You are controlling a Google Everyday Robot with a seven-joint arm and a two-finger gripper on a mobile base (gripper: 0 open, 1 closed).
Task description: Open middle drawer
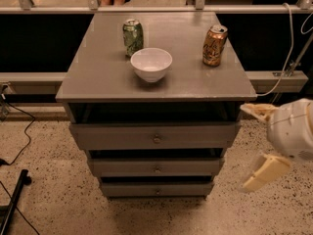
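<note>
The grey cabinet has three drawers with small round knobs. The middle drawer (156, 166) sits between the tall top drawer (155, 137) and the low bottom drawer (157, 189); its knob (157, 169) is at the centre of its front. The middle drawer front stands closed, set back under the top one. My gripper (255, 146) is at the right of the cabinet, at about drawer height, apart from it. Its two tan fingers (264, 173) are spread wide and hold nothing.
On the cabinet top (98, 77) stand a green can (132, 37), a white bowl (151, 64) and an orange can (214, 45). A dark wall and rail run behind. Cables (19, 131) and a black stand leg (12, 202) lie on the speckled floor at left.
</note>
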